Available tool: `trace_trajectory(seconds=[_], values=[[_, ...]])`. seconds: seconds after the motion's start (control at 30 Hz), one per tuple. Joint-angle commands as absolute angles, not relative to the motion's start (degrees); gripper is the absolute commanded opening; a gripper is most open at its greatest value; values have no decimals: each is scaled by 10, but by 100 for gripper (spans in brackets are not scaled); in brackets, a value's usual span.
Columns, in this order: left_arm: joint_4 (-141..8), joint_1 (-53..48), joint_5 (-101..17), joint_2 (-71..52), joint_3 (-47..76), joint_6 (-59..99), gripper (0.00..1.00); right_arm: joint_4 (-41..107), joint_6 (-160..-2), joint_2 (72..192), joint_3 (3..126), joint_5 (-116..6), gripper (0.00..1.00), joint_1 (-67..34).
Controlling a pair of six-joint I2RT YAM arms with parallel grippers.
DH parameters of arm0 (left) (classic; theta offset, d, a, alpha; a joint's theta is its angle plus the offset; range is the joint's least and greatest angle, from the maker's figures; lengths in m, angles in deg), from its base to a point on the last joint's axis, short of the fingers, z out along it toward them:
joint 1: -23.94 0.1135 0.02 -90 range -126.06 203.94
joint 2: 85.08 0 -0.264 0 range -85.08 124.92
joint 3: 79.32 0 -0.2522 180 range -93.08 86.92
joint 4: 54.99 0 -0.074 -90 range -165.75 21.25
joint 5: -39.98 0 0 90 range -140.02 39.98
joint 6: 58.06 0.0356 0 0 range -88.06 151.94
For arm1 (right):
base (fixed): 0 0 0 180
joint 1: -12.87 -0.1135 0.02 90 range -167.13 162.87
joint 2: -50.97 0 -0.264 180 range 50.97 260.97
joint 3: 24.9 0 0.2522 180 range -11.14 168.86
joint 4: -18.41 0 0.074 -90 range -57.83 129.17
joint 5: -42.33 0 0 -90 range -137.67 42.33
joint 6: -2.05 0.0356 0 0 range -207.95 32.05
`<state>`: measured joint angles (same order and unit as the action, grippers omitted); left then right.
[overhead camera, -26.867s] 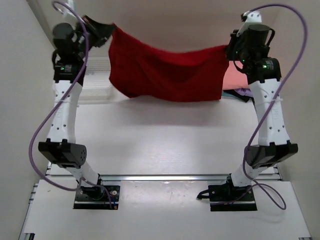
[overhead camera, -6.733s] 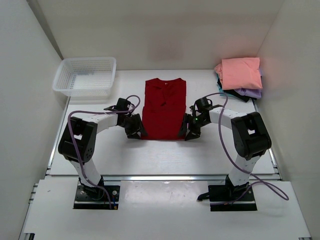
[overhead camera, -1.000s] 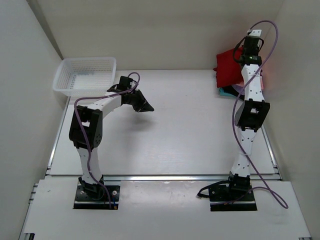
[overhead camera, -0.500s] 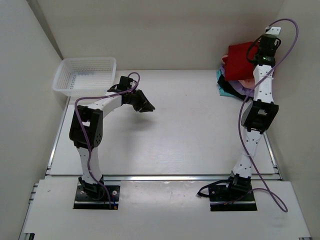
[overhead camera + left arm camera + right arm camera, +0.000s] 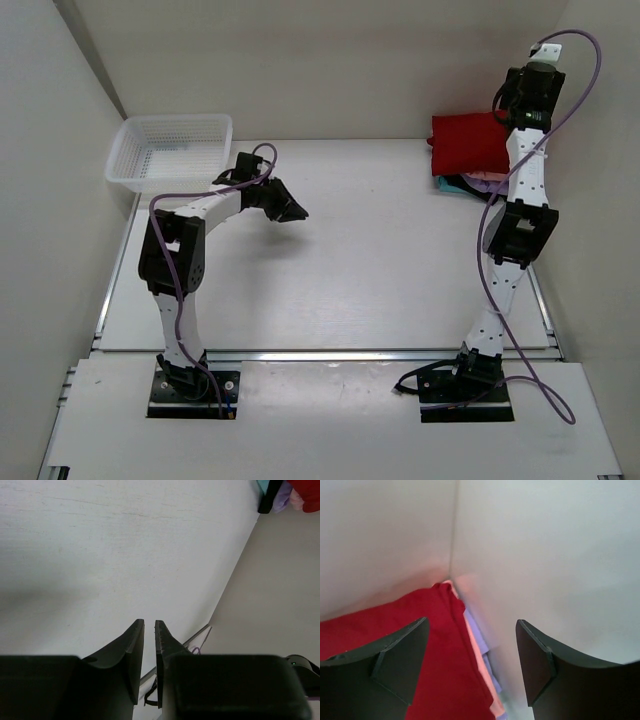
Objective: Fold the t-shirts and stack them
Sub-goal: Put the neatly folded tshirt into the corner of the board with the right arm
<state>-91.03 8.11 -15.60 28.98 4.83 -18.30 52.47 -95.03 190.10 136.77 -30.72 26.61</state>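
The dark red t-shirt [image 5: 468,143], folded, lies on top of the stack of t-shirts [image 5: 462,184] in the far right corner. Salmon pink [image 5: 479,665] and lavender [image 5: 490,672] edges show under it in the right wrist view. My right gripper [image 5: 508,104] hangs above the stack's right side by the wall. Its jaws are wide open [image 5: 471,624] with nothing between them. My left gripper [image 5: 295,212] hovers over the bare table left of centre. Its fingers [image 5: 149,623] stand a narrow gap apart and hold nothing. The stack [image 5: 287,491] shows far off in the left wrist view.
A white mesh basket [image 5: 170,150] stands at the far left corner. The enclosure's walls close in on the left, back and right, and the right wall [image 5: 560,555] is close to my right gripper. The table edge rail [image 5: 330,354] runs in front of the arm bases.
My right gripper has opened and let go of the dark red t-shirt, which now lies flat on the stack. The right arm came down and moved toward the wall. The left arm has moved down and sideways.
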Motion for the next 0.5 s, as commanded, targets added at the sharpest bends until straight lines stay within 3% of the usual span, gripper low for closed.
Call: trace_trajectory(seconds=[0.0, 0.13, 0.23, 0.27, 0.3, 0.47], values=[[-875, 91, -130, 250, 67, -192, 26, 514, -957, 1816, 1339, -323, 67, 255], [-867, 91, -115, 222, 76, -196, 14, 511, -1004, 1706, 1271, -300, 66, 213], [-940, 87, -154, 198, 55, -141, 22, 505, -940, 1603, 1182, -343, 64, 207], [-981, 86, -170, 192, 47, -112, 40, 508, -903, 1559, 1131, -352, 60, 210], [-1021, 86, -188, 184, 36, -76, 95, 510, -868, 1541, 1068, -363, 59, 211], [-1126, 95, -233, 129, 55, -2, 98, 540, -816, 1371, 809, -357, 58, 188]])
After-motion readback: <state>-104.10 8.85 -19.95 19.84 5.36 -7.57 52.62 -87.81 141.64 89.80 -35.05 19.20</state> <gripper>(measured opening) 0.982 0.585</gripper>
